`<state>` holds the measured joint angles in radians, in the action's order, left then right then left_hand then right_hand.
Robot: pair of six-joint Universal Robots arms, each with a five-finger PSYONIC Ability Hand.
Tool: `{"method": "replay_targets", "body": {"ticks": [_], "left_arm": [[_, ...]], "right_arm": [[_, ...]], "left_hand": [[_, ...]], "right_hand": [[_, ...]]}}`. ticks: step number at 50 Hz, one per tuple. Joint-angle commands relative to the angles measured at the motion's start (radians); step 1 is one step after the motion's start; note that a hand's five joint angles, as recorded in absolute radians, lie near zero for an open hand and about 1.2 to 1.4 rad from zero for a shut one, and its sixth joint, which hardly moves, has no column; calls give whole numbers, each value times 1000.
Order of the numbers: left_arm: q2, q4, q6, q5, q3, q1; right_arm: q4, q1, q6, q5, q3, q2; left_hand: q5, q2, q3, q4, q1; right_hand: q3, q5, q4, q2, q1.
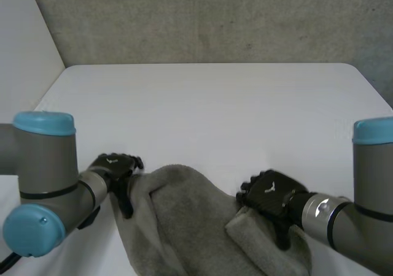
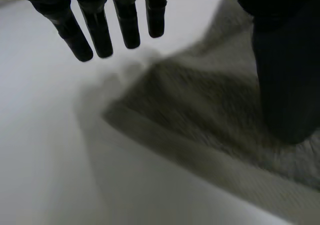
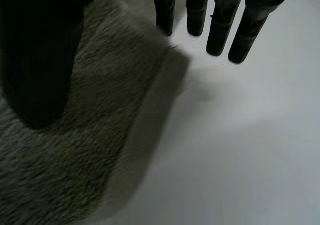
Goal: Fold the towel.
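Low in the centre of the head view, your towel (image 1: 196, 227) lies as a rumpled grey heap on the white table (image 1: 209, 110), running off the bottom edge of the frame. One flap at its lower right is doubled over onto itself, and the rest is humped and creased, so I judge the fold barely begun: you have no clean half and no matched edges yet. Your left hand (image 1: 116, 168) sits at the towel's left edge, in the lower left of the frame. From its wrist camera the fingers (image 2: 95, 30) are straight and slightly spread over bare table, just off a towel corner, with the thumb (image 2: 285, 75) above the cloth and nothing pinched. Your right hand (image 1: 270, 196) rests at the doubled flap in the lower right. Its fingers (image 3: 220, 30) are likewise straight, their tips at the flap's corner, not curled round it. Both corners need taking up before you can carry an edge across.
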<state>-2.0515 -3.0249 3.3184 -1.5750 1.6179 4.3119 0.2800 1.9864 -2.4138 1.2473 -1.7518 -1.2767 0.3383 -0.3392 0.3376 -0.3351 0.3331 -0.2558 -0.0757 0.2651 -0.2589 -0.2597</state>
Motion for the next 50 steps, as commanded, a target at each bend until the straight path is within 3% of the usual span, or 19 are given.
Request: {"method": "replay_targets", "body": {"ticks": [1,2,3,4,5,12,14,15,16,17,18,19,22,31,40,45,50], "left_arm": [[-30,9,-2,36,-9,-44],[-26,9,-3,50,-21,-53],[-18,8,-3,59,-30,-54],[-18,8,-3,59,-30,-54],[-12,3,3,61,-48,-54],[-3,-17,7,16,-300,-47],[11,-102,-3,-60,-473,-26],[11,-103,-3,-60,-474,-26],[28,-174,-3,-116,-537,-3],[28,-175,-3,-117,-538,-3],[49,-248,-8,-172,-582,12],[74,-320,-10,-221,-604,23],[120,-440,-5,-263,-601,26],[178,-543,7,-244,-406,15],[128,-563,7,-105,-89,11],[57,-591,10,-71,60,11],[25,-595,20,-71,109,14]], "right_arm": [[4,2,-2,-2,8,46],[4,2,-2,-2,8,46],[4,0,-13,-5,24,45],[4,0,-13,-5,25,45],[2,0,-22,-6,72,43],[-84,2,-99,-5,328,28],[-305,0,-189,3,428,-1],[-306,0,-189,3,428,-1],[-469,-6,-252,12,437,-36],[-604,-9,-301,26,431,-64],[-605,-9,-301,26,431,-64],[-728,-9,-342,46,425,-85],[-835,-12,-389,92,416,-104],[-690,-12,-361,87,371,-67],[-596,5,-291,60,262,23],[-584,5,-205,75,170,132],[-558,-3,-92,80,118,210]], "left_hand": [[273,-447,448,-451,453],[756,-929,931,-933,935],[882,-1056,1057,-1060,1062],[883,-1057,1059,-1061,1063],[883,-1057,1059,-1061,1063],[883,-1057,1059,-1061,1063],[883,-1057,1059,-1061,1063],[883,-1057,1059,-1061,1063],[883,-1057,1059,-1061,1063],[883,-1057,1059,-1061,1063],[883,-1057,1059,-1061,1063],[883,-1057,1059,-1061,1063],[883,-1057,1059,-1061,1063],[883,-1057,1059,-1061,1063],[883,-1057,1059,-1061,1063],[883,-1057,1059,-1061,1063],[883,-1057,1059,-1061,1063]], "right_hand": [[-613,-618,604,-610,-609],[-616,-622,607,-613,-612],[-895,-901,886,-892,-891],[-898,-903,889,-895,-894],[-1138,-1144,1129,-1135,-1134],[-1140,-1146,1131,-1137,-1137],[-1140,-1146,1131,-1137,-1137],[-1140,-1146,1131,-1137,-1137],[-1140,-1146,1131,-1137,-1137],[-1140,-1146,1131,-1137,-1137],[-1140,-1146,1131,-1137,-1137],[-1140,-1146,1131,-1137,-1137],[-1140,-1146,1131,-1137,-1137],[-1140,-1146,1131,-1137,-1137],[-1140,-1146,1131,-1137,-1137],[-869,-874,860,-866,-865],[-787,-792,778,-784,-783]]}}
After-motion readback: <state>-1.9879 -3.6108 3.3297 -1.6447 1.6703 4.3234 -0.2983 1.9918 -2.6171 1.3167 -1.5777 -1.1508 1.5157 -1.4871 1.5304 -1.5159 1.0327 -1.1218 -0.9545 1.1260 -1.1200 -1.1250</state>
